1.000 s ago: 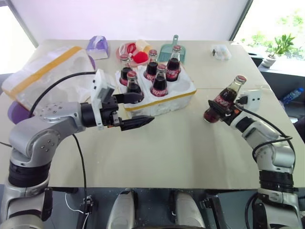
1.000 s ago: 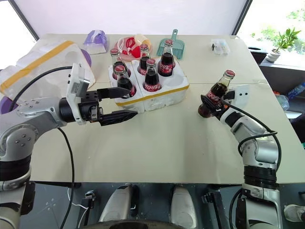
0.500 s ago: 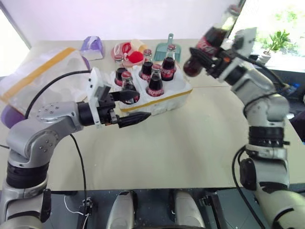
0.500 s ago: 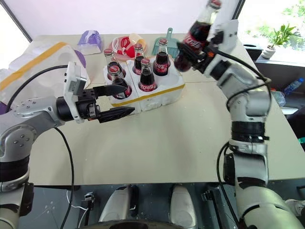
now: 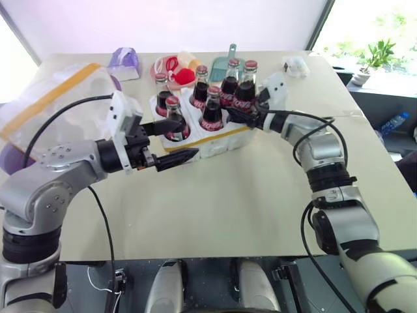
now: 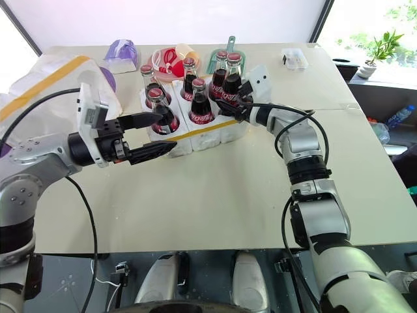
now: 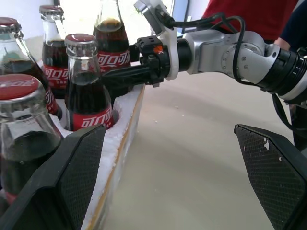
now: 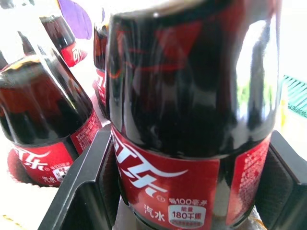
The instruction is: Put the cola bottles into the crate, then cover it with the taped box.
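Note:
The crate [image 5: 225, 140], a low white foam tray with a yellow tape strip, stands mid-table and holds several cola bottles [image 5: 213, 111] with red caps and labels. One bottle [image 5: 247, 86] is held upright over the crate's near right corner. My right gripper [image 5: 240, 116] is level at this bottle's lower body, closed on it, with a finger on each side of its red label [image 8: 177, 187]. My left gripper [image 5: 194, 139] hangs open at the crate's near left corner, holding nothing. The taped box [image 5: 52, 104], a white foam shell with a yellow band, lies at the table's left.
Behind the crate lie a purple tissue pack [image 5: 124, 63], a pink dish of red items [image 5: 177, 70], a green dustpan [image 5: 228, 63] and a small clear packet [image 5: 296, 65]. A person in red [image 7: 249, 14] stands beyond the table. Bare tabletop lies in front of the crate.
My right arm swung the bottle up from the table's right side, over to the crate, and brought it above the near right corner, and its jaws still hold it. The left gripper stayed put.

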Motion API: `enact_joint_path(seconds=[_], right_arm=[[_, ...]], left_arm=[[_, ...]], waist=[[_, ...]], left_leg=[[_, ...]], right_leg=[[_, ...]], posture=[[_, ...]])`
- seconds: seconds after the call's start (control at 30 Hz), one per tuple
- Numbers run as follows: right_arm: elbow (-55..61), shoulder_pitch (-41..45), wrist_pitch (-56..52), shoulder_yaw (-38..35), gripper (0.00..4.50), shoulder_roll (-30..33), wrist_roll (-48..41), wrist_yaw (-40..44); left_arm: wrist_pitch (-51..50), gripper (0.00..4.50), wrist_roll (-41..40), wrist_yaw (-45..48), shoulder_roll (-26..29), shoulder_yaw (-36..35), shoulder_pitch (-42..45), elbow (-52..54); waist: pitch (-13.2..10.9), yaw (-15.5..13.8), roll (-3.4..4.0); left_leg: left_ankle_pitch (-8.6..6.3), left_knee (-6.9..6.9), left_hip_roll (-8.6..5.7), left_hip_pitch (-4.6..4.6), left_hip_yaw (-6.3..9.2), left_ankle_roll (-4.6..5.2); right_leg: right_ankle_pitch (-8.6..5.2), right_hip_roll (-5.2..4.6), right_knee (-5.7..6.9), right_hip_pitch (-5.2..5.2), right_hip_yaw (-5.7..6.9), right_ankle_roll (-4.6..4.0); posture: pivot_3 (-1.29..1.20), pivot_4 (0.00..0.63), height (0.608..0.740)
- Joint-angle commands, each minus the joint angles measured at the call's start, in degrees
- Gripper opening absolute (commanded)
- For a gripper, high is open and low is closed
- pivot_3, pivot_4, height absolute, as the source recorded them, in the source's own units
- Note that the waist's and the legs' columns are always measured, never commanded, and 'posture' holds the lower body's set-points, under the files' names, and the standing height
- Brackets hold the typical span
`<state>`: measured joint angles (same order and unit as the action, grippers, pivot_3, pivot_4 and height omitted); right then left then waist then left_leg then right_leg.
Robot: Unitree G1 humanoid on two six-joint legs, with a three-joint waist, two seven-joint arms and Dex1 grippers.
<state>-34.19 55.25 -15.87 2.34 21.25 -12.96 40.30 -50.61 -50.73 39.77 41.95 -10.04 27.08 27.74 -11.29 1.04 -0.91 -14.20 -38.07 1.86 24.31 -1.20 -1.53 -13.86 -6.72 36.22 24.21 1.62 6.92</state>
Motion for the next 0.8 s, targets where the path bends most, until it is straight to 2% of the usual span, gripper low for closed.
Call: enact_joint_path(seconds=[0.03, 0.17, 0.23, 0.37, 0.47, 0.57, 0.67, 0.8], right_arm=[[-0.79, 1.09, 0.35, 0.79, 4.47, -0.31, 1.98, 0.6], [6.7, -0.44, -3.68, -0.98, 4.47, 2.61, -0.98, 5.36], [12.52, -1.84, -6.7, -1.98, 4.47, 5.67, -3.21, 9.16], [22.56, -3.02, -13.55, -5.21, 4.47, 14.7, -8.58, 16.92], [25.26, -1.65, -18.63, -7.97, 4.47, 23.46, -12.86, 23.86], [26.65, -0.29, -20.29, -9.09, 4.47, 29.61, -15.28, 29.66], [29.06, 1.33, -23.37, -10.68, 4.47, 33.25, -19.72, 34.76], [32.31, 3.09, -27.85, -12.47, 4.47, 35.24, -26.06, 38.6]], left_arm=[[0.87, 4.5, -0.19, 0.61, 1.78, -2.16, -0.12, 0.74], [-0.22, 4.5, -0.71, 3.02, 7.21, -6.46, -2.16, -0.43], [-0.69, 4.5, -0.47, 5.52, 11.67, -9.99, -4.69, -0.93], [-2.09, 4.5, 2.06, 14.26, 23.39, -21.5, -12.5, -5.68], [-0.91, 4.5, 9.85, 24.42, 32.5, -32.12, -20.66, -15.13], [2.22, 4.5, 18.51, 33.6, 38.65, -39.38, -27.23, -24.8], [7.16, 4.5, 26.71, 40.32, 43.7, -42.14, -30.62, -35.28], [13.69, 4.5, 33.29, 45.49, 49.08, -38.54, -30.91, -48.56]], waist=[[0.02, 0.08, -0.03], [0.01, 0.08, -0.02], [-0.01, -0.07, 0.0], [-0.07, -0.27, 0.03], [-0.08, -0.24, 0.04], [-0.08, -0.05, 0.04], [-0.08, 0.08, 0.05], [-0.08, 0.12, 0.06]], left_leg=[[0.0, 0.0, 0.0, -0.01, 0.0, 0.0], [0.0, 0.03, 0.01, 0.0, -0.01, 0.0], [0.0, 0.08, 0.02, 0.08, 0.0, 0.0], [-0.01, 0.1, 0.0, 0.2, -0.04, 0.02], [-0.02, 0.13, 0.01, 0.15, -0.06, 0.02], [-0.02, 0.2, 0.03, 0.09, -0.1, 0.01], [-0.03, 0.26, 0.07, 0.06, -0.15, 0.01], [-0.03, 0.4, 0.08, 0.09, -0.21, 0.01]], right_leg=[[0.0, 0.0, 0.0, -0.01, 0.0, 0.0], [0.0, 0.01, 0.02, 0.04, -0.02, 0.0], [-0.01, 0.02, 0.01, 0.13, 0.0, -0.01], [-0.01, -0.01, -0.08, 0.21, -0.01, 0.0], [-0.02, -0.01, -0.08, 0.22, 0.01, -0.02], [-0.06, 0.0, -0.12, 0.21, 0.05, -0.07], [-0.14, 0.0, -0.11, 0.26, 0.05, -0.21], [-0.12, 0.0, -0.1, 0.38, 0.05, -0.17]], posture=[[0.0, 0.15, 0.736], [0.0, 0.15, 0.736], [0.0, 0.15, 0.736], [0.0, 0.15, 0.736], [0.0, 0.15, 0.736], [0.0, 0.15, 0.736], [0.0, 0.15, 0.736], [0.0, 0.15, 0.736]])
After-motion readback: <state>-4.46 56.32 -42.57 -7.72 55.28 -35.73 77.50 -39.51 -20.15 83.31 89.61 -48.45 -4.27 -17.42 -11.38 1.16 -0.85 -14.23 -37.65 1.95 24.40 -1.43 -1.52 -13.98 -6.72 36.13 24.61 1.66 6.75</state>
